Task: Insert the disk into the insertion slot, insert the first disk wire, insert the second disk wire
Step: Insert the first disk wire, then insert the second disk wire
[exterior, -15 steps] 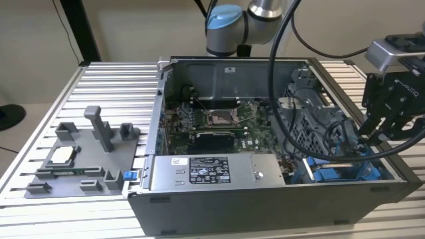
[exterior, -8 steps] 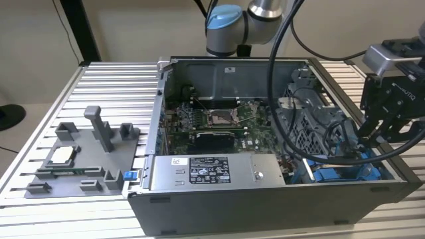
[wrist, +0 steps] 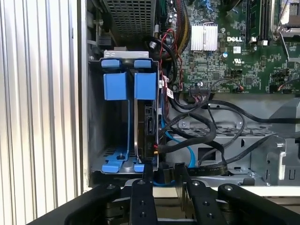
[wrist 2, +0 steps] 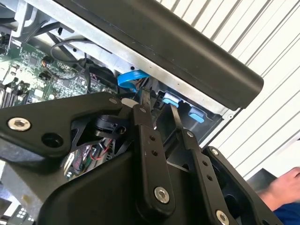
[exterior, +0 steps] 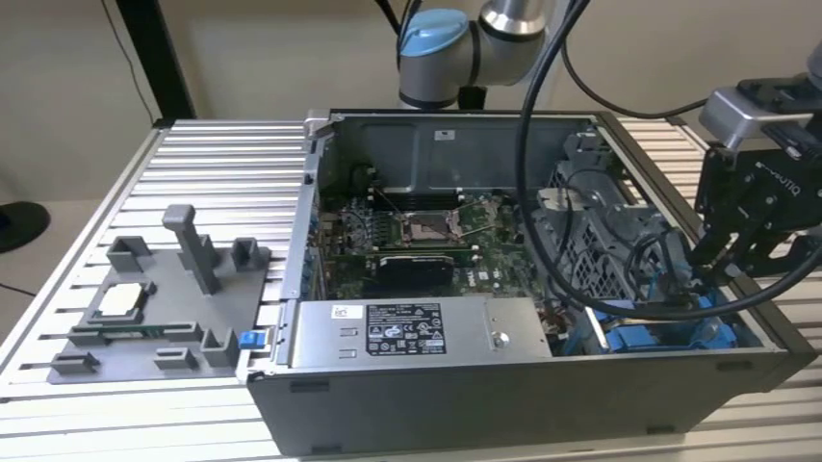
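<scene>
Ribbed aluminium table [exterior: 218,164] before a plain beige wall, with an open computer case [exterior: 514,404] lying on its side on top. Towards the exterior view's left, a grey fixture [exterior: 154,308] with upright posts, just beside the case. Inside the case: green motherboard [exterior: 411,241] in the middle, grey power-supply box [exterior: 411,332] along the near wall.

At the case's corner on the exterior view's right, the gripper [exterior: 709,274] at the end of the arm, tip down among black cables [wrist: 211,126].

In the first wrist view, the insertion slot [wrist: 93,122] as a grey metal bay against the case wall, with the disk [wrist: 144,126] already in it — standing on edge in its blue carrier. A second blue carrier [wrist: 115,86] just beside, nearer the case wall. Gripper [wrist: 165,171] close to the disk's near end, a blue cable [wrist: 190,152] curving past just beside it.

Claw's state — slack, fingers apart with nothing between them.

In the second wrist view, the gripper [wrist 2: 159,105] pointing in under the case's dark rim, a loop of the blue cable [wrist 2: 131,77] beyond it, and a person's hand [wrist 2: 281,187] at the edge, over the table.
</scene>
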`<action>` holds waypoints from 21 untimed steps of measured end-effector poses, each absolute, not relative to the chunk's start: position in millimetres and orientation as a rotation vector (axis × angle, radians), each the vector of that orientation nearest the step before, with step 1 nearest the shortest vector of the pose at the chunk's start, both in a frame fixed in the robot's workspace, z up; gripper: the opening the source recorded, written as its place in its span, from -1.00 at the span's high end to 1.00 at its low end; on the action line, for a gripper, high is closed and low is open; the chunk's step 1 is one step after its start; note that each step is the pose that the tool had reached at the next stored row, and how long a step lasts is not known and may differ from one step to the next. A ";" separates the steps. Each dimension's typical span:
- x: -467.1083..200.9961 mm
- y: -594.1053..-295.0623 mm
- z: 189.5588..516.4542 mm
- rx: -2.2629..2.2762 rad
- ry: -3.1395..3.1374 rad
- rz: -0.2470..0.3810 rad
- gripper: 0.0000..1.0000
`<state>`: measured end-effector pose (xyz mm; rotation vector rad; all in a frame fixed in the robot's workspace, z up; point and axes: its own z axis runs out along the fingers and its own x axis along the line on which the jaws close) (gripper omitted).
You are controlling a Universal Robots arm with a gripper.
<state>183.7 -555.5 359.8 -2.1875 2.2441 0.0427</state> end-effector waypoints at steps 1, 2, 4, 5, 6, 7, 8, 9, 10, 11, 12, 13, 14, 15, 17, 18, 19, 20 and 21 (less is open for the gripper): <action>183.7 -555.5 359.7 -2.187 2.244 0.043 -1.00; 183.7 -555.5 359.6 -2.187 2.244 0.043 -1.00; 183.7 -555.5 359.5 -2.187 2.244 0.044 -1.00; 183.7 -555.5 359.4 -2.187 2.243 0.045 -1.00; 183.7 -555.5 359.4 -2.186 2.243 0.046 -1.00; 183.7 -555.5 359.5 -2.186 2.242 0.046 -1.00; 183.7 -555.5 359.5 -2.185 2.242 0.047 -1.00; 183.6 -555.5 359.4 -2.185 2.242 0.048 -1.00; 183.6 -555.5 359.4 -2.184 2.241 0.049 -1.00; 183.7 -555.6 359.5 -2.184 2.240 0.050 -1.00; 183.7 -555.5 359.5 -2.183 2.239 0.052 -1.00; 183.7 -555.5 359.4 -2.182 2.239 0.054 -1.00; 183.7 -555.5 359.5 -2.181 2.238 0.056 -1.00; 183.7 -555.5 359.4 -2.180 2.237 0.058 -1.00; 183.7 -555.5 359.3 -2.179 2.236 0.060 -1.00; 183.6 -555.5 359.3 -2.179 2.235 0.061 -1.00; 183.7 -555.5 359.4 -2.179 2.235 0.061 -1.00; 183.7 -555.5 359.4 -2.179 2.235 0.061 1.00; 183.7 -555.5 359.3 -2.179 2.235 0.061 1.00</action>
